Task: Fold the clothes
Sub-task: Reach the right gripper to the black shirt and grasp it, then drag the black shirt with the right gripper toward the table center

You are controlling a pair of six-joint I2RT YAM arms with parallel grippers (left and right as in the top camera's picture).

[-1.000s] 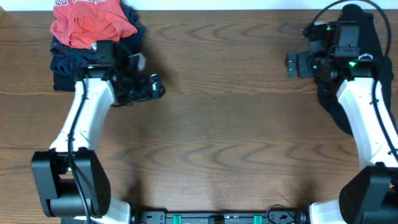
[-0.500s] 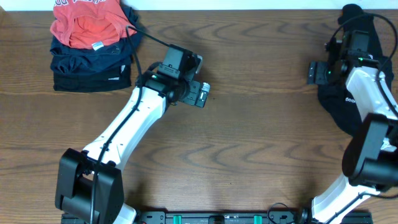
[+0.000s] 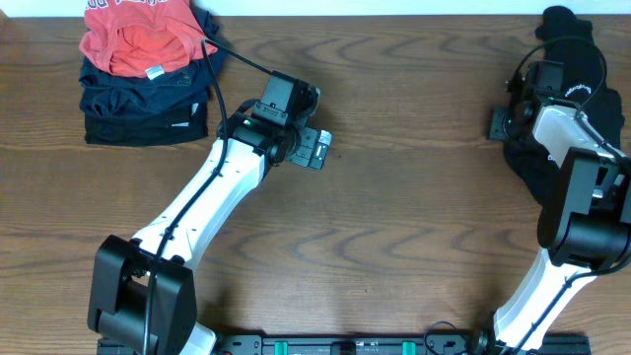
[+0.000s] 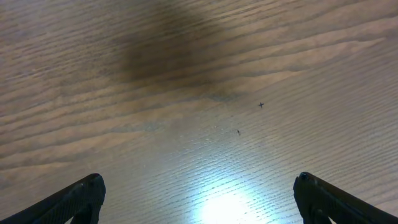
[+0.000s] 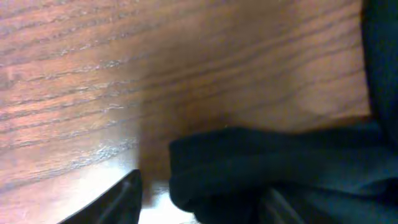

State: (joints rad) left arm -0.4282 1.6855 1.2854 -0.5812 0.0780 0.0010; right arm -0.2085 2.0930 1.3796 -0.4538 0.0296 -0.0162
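White arm links [image 3: 212,187], black joints [image 3: 276,99] — black cable [image 3: 242,64] along left arm; jaws black.

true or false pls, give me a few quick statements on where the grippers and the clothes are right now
1. The left gripper is open over a bare part of the table. True.
2. The red-orange shirt lies on top of the stack of dark garments. True.
3. The black garment lies at the table's centre. False: it is at the right edge.
4. The right gripper is beside the stack. False: it is at the black garment.
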